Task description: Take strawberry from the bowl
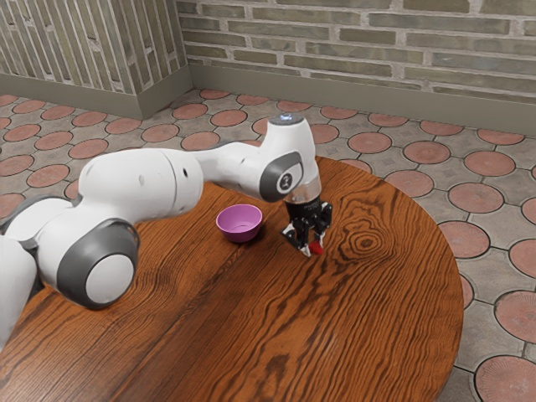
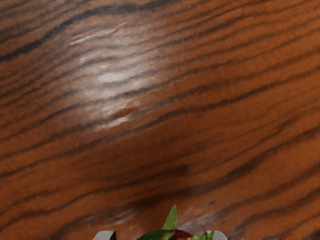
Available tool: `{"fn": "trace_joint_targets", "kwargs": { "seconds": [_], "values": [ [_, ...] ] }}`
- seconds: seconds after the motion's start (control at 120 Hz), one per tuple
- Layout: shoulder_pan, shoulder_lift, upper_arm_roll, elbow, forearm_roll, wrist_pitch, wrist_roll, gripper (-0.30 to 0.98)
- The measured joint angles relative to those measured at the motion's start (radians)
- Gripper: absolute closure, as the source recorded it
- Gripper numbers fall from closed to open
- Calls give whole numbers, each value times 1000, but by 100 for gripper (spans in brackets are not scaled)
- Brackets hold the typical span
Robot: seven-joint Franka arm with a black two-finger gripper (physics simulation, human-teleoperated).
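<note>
At the right of the bowl in the exterior view, my gripper (image 1: 315,248) points down low over the table, shut on the red strawberry (image 1: 316,249). The strawberry is outside the bowl; whether it touches the wood I cannot tell. The wrist view has my gripper (image 2: 162,236) at its lower edge, with the strawberry's green leaves and a bit of red (image 2: 181,234) between the fingertips; most of the fruit is hidden there. The purple bowl (image 1: 240,224) stands upright, and its visible inside holds nothing.
The round wooden table (image 1: 368,335) has its curved edge beyond my gripper, toward the exterior view's right. My arm reaches in from the exterior view's left, over the wood in front of the bowl. A brick wall and tiled floor lie behind.
</note>
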Motion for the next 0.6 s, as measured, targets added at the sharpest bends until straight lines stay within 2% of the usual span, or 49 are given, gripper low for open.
{"fn": "trace_joint_targets", "kwargs": {
  "seconds": [0.117, 0.258, 0.425, 0.542, 0.6],
  "values": [
    [1, -8, 0, 0, -4, 13, 3, 30],
    [-2, -76, 1, -8, -1, -31, 21, 16],
    [7, -395, 8, -34, 38, -290, 140, 9],
    [115, -693, 21, -243, 57, -410, 299, 6],
    [148, -778, 46, -314, 68, -449, 389, 5]
  ]
}}
